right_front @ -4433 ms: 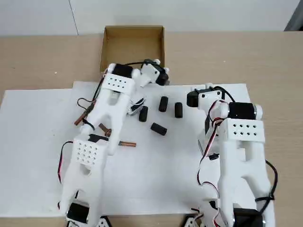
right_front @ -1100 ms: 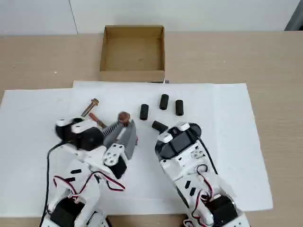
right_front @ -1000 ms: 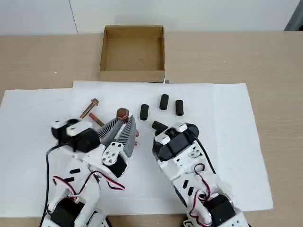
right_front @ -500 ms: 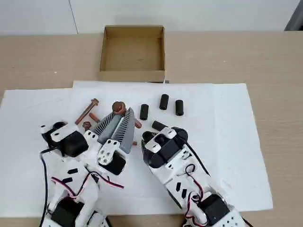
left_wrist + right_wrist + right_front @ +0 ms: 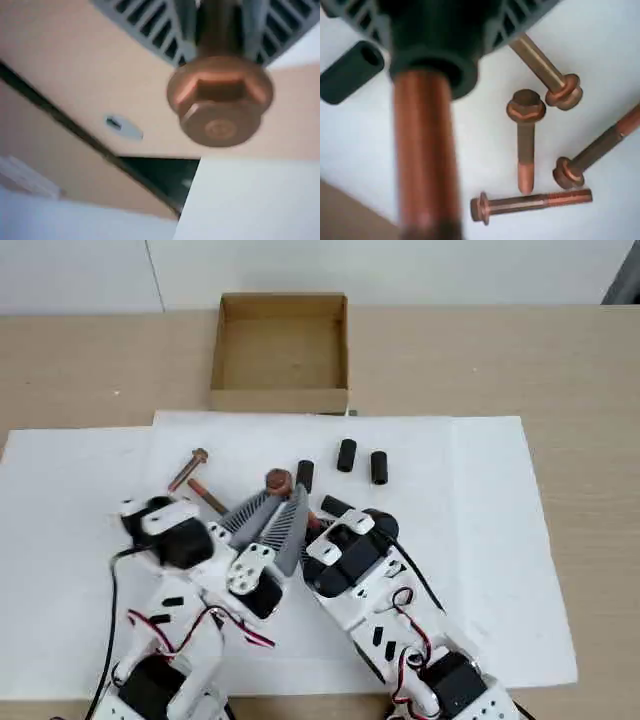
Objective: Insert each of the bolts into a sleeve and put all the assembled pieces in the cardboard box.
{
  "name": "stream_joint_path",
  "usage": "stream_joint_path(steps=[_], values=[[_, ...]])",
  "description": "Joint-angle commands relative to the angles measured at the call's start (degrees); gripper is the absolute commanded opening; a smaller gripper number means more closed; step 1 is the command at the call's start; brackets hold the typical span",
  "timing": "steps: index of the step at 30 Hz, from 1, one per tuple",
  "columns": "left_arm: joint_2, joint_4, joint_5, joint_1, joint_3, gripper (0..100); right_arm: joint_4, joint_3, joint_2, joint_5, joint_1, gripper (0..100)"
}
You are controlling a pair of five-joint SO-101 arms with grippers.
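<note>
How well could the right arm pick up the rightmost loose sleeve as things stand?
Probably not now. The right gripper is shut on a black sleeve with a bolt just at its mouth, so its grip is taken. The rightmost sleeve itself lies on open paper with nothing over it.

Sleeves (image 5: 346,455) btwn arms & box (image 5: 280,400)

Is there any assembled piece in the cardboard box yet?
No, the floor of the cardboard box lies bare in the high view.
</note>
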Motion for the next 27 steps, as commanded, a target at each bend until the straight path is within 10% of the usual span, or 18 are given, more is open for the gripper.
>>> stream_joint_path(steps=[1, 27], values=[[-0.88, -1.67, -0.26, 0.53, 0.31, 1, -1.36, -4.13, -0.40, 0.70, -0.22, 0.2], [-0.97, -2.11, -3.08, 0.35, 3.47, 1, -1.27, -6.33, -0.40, 2.90, -0.22, 0.2]])
